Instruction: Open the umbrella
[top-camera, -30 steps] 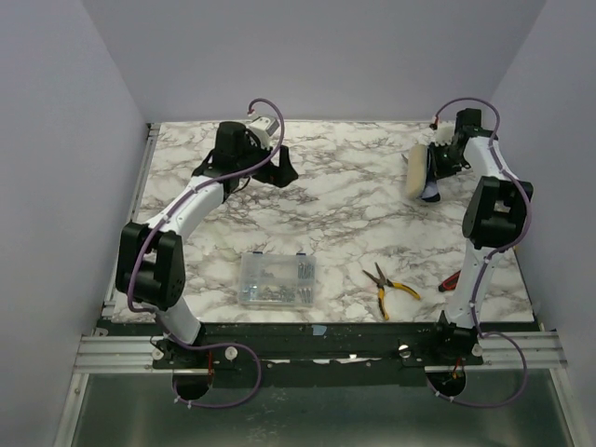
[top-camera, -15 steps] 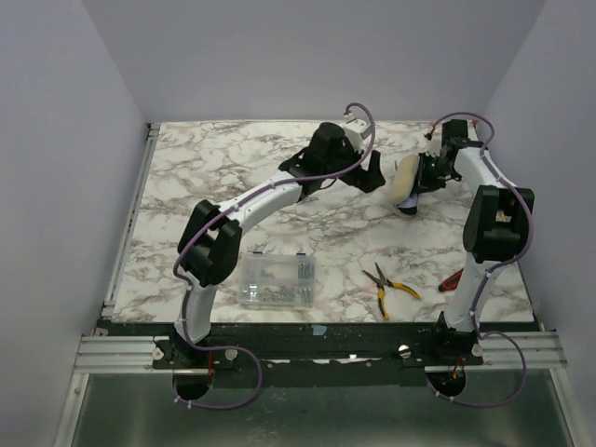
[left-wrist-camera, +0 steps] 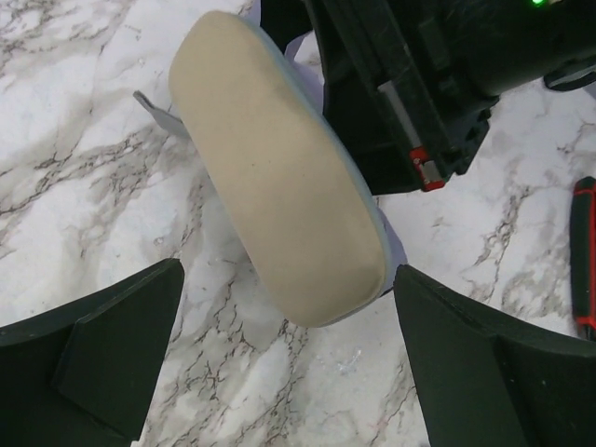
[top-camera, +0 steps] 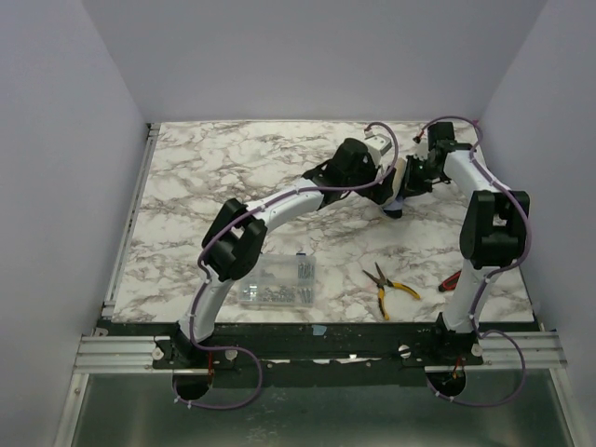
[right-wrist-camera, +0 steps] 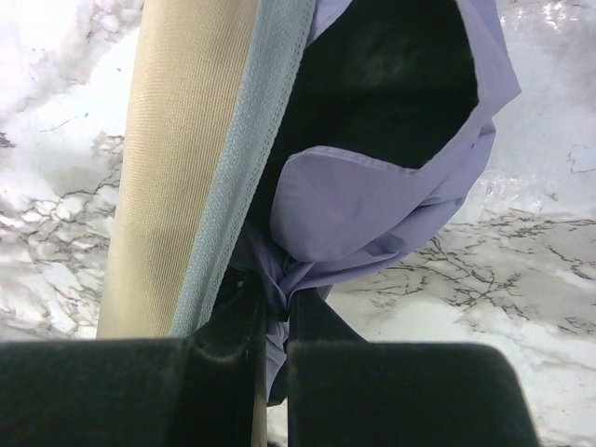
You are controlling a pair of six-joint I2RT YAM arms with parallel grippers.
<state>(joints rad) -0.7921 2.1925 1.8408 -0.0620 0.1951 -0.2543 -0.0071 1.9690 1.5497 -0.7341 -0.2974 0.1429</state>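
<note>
Over the far-right grey-veined marble tabletop (top-camera: 233, 177), the right end effector (right-wrist-camera: 270, 317) clenches the lilac canopy of the cream-sleeved folding umbrella (left-wrist-camera: 279, 186) while the released left end effector (left-wrist-camera: 289, 270) straddles it, so closing on the sleeve seems next.

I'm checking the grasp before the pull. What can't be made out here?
Top view: umbrella mostly hidden behind the left pincer.
Right wrist view: what the right pincer clamps beneath the lilac fabric; fingers and fabric cover it.
All views: shaft and handle, covered by sleeve and canopy.
Left wrist view: red-handled tool, cut by the right edge.
</note>
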